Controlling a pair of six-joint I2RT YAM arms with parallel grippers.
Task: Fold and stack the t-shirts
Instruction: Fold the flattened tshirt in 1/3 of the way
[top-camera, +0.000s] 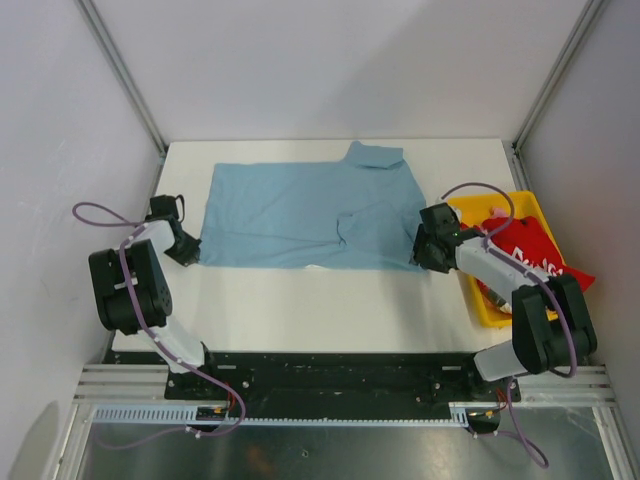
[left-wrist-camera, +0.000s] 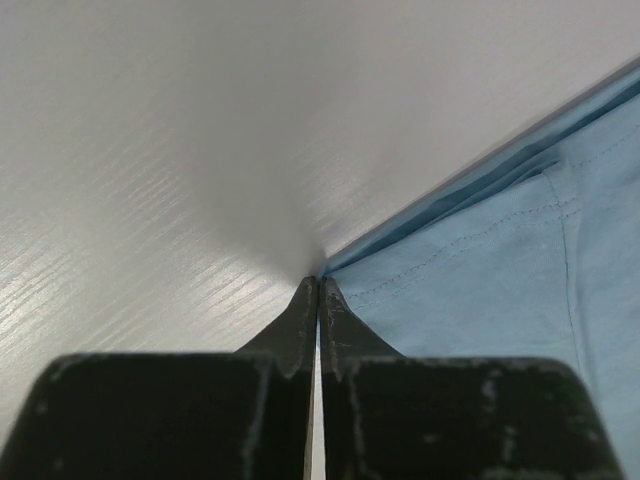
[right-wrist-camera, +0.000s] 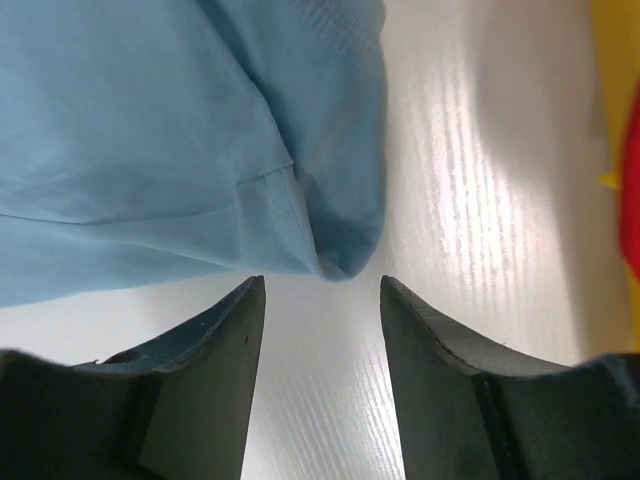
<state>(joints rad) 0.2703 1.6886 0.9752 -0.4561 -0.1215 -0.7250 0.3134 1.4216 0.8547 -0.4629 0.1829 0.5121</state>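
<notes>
Left fingers (left-wrist-camera: 300, 330) closed tight, tips at blue shirt (top-camera: 300, 215) near-left corner; can't tell if cloth is pinched. Right fingers (right-wrist-camera: 215, 340) open, empty, near-right corner just ahead of the gap. Shirt flat on bench (top-camera: 300, 310). Red shirt (top-camera: 525, 245) in bin (top-camera: 480, 305), right.

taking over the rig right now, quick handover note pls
Left pincer: shut, tips at the near left corner of the light blue collared cloth t-shirt; whether cloth is pinched is unclear.
Right pincer: open, empty, the shirt's near right corner just ahead of it.
Blue shirt lies partly folded on the white table; red cloth t-shirt with white lettering sits crumpled in the yellow plastic bin.
Done: blue shirt partly folded.
Left: finish folding blue, fold red, stack.
</notes>
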